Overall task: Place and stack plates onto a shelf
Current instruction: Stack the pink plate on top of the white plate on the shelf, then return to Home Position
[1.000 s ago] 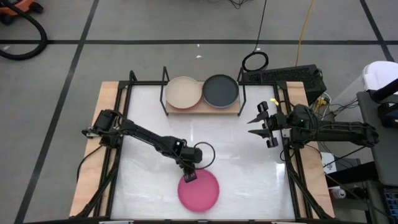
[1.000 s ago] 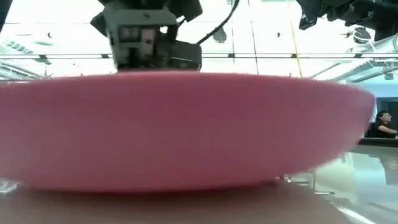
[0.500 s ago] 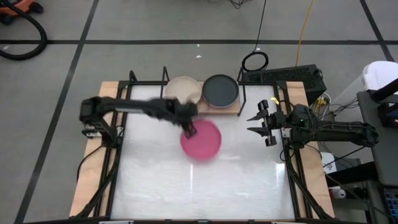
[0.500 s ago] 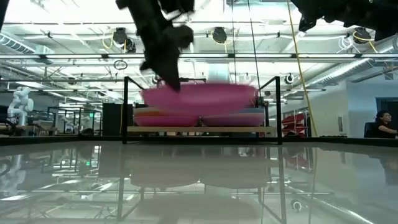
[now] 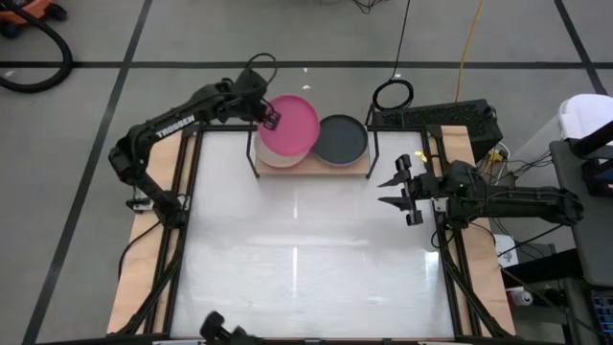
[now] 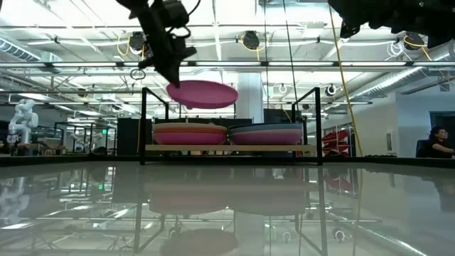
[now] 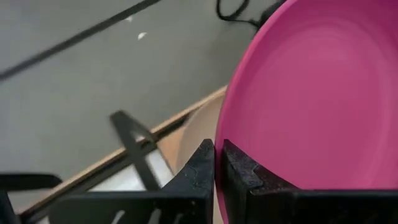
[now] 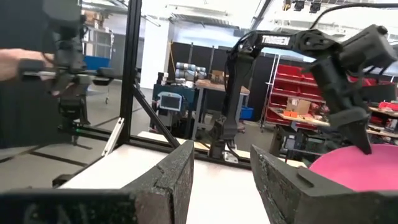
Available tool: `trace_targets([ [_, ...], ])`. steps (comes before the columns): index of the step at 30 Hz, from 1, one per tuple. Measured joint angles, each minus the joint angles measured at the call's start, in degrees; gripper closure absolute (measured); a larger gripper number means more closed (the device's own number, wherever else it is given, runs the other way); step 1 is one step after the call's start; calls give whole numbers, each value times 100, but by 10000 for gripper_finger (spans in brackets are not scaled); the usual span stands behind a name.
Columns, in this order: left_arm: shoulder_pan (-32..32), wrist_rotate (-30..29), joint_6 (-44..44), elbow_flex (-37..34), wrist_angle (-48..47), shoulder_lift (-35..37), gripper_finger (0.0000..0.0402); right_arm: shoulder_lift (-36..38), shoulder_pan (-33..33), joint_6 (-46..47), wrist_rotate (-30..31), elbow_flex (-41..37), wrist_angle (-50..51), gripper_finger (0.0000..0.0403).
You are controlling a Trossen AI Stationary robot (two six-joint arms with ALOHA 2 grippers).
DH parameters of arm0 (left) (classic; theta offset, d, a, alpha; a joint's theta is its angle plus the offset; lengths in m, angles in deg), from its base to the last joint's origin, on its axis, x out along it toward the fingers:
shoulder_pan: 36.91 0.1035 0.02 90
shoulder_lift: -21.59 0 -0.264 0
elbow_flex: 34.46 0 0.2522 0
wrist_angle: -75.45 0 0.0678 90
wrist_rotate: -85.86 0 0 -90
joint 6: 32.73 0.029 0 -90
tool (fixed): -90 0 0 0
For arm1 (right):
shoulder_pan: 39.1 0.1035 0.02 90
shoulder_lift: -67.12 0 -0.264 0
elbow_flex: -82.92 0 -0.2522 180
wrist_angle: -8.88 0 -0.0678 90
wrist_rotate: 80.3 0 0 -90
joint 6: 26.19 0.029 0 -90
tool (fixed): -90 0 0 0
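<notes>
My left gripper [image 5: 268, 117] is shut on a magenta plate [image 5: 290, 125] and holds it in the air over the shelf's left stack [image 6: 190, 133]. A beige plate [image 5: 278, 156] shows on top of that stack. The right stack [image 6: 266, 133] has a black plate [image 5: 340, 139] on top. Both stacks rest on the light-wood shelf [image 5: 311, 169] at the table's far edge. My right gripper [image 5: 393, 192] is open and hovers near the table's right edge, touching nothing. My left gripper pinches the magenta plate's rim [image 7: 221, 134] between its two fingers [image 7: 202, 168], on the plate's left side. The fingers come slanting down from the table's far left. The plate is lifted clear and almost level above the left stack [image 6: 202, 93].
The white tabletop [image 5: 306, 259] lies bare in front of the shelf. The shelf's black frame posts [image 6: 143, 124] rise at both its ends. A black cable coil [image 5: 393, 94] lies on the floor beyond. A dark object [image 5: 222, 331] sits at the near edge. A person [image 6: 435, 141] is far off at the right.
My left gripper has lifted the magenta plate off the table near its near edge. It has carried the plate up and toward the far edge, and the plate is now over the shelf's left stack. The gripper has stayed shut on the rim.
</notes>
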Motion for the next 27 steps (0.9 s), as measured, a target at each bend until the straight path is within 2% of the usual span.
trace_targets([
  [4, 376, 145, -96, -1, -219, -150, 392, -34, 0, -43, 143, 0, 90, 264],
  [9, 520, 309, -67, -2, -294, -395, 389, -64, 0, -208, 147, 0, 117, 264],
  [18, 397, 413, 270, -2, -256, -664, 349, -220, 0, -291, 311, 0, 143, 264],
  [27, 334, 447, 556, -2, -309, -594, 293, -314, 0, -323, 440, 0, 156, 264],
])
